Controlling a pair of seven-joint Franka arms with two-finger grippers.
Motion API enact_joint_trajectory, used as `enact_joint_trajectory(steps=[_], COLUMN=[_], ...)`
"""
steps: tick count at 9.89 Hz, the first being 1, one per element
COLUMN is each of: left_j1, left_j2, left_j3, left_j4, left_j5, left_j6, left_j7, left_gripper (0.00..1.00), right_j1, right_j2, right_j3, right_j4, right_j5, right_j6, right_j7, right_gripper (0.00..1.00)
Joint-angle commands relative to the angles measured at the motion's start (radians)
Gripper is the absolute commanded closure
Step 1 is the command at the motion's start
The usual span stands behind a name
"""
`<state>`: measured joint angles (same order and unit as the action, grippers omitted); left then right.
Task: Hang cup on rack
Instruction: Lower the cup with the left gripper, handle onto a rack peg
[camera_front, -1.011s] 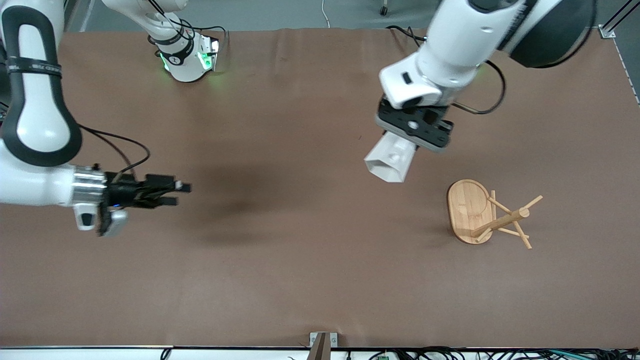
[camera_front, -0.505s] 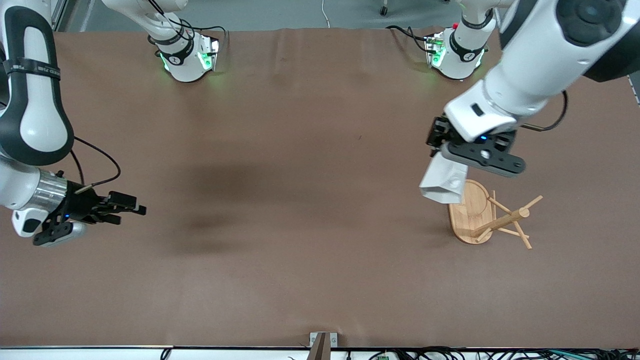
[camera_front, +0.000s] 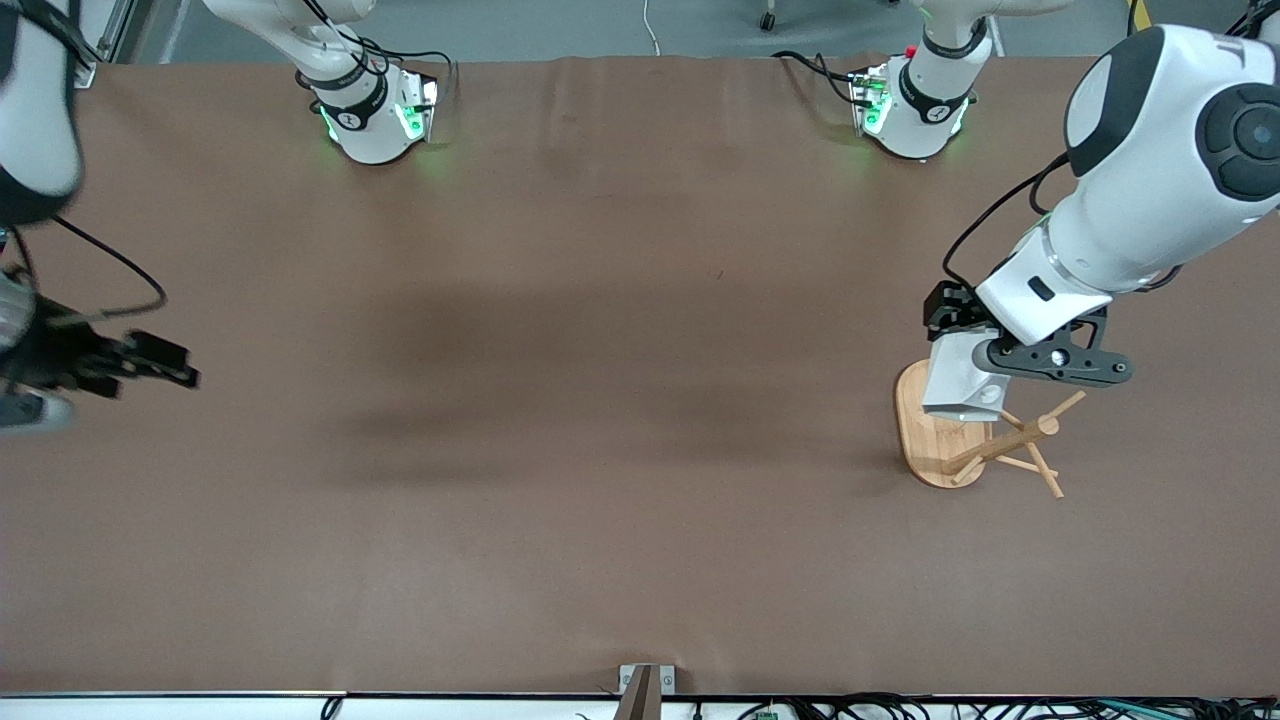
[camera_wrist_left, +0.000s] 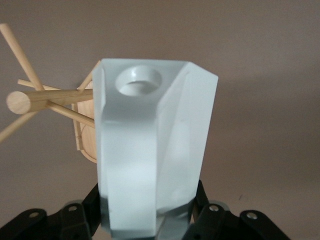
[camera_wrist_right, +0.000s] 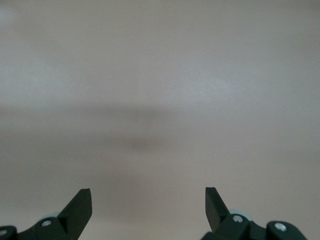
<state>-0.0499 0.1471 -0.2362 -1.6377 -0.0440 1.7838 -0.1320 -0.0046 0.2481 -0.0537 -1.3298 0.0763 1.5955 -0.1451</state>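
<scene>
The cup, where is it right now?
The cup is held in the left gripper, in the air over the rack, at the left arm's end of the table.

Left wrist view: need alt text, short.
A white faceted cup, clamped in the left gripper, fills the frame, the round hole in its handle showing. Beside it is the bamboo rack with its slanted pegs, standing on the brown table.
</scene>
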Motion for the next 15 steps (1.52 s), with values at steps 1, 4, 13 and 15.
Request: enact_joint_trajectory(steps=[1,4,13,15], left_j1=[-0.045,-0.091,-0.111,-0.111], left_j2=[-0.089,-0.09,-0.029,-0.021], left_j3=[0.024,0.096,0.159,0.179], left_j4=[-0.195,-0.292,-0.387,-0.386], left_j5=[-0.046,-0.107,-0.158,-0.158], left_j6=[0.104,0.201,0.377,0.378], left_j7=[0.012,0.154,0.282,0.31], left_gripper=[0.64,0.64,0.64,0.64], right_j1=[-0.006,-0.023,-0.02,-0.023], right_j2=[0.013,-0.016,-0.221,-0.219], right_j3=[0.003,0.005,0.02,0.018], right_j4=[0.05,0.058,-0.108,-0.103], right_j5=[-0.024,-0.03,-0.046,-0.05], right_j6=[-0.034,-0.146,-0.134,-0.138], right_j7=[0.016,-0.088,0.193,0.197], right_gripper=[0.0,0.0,0.0,0.0])
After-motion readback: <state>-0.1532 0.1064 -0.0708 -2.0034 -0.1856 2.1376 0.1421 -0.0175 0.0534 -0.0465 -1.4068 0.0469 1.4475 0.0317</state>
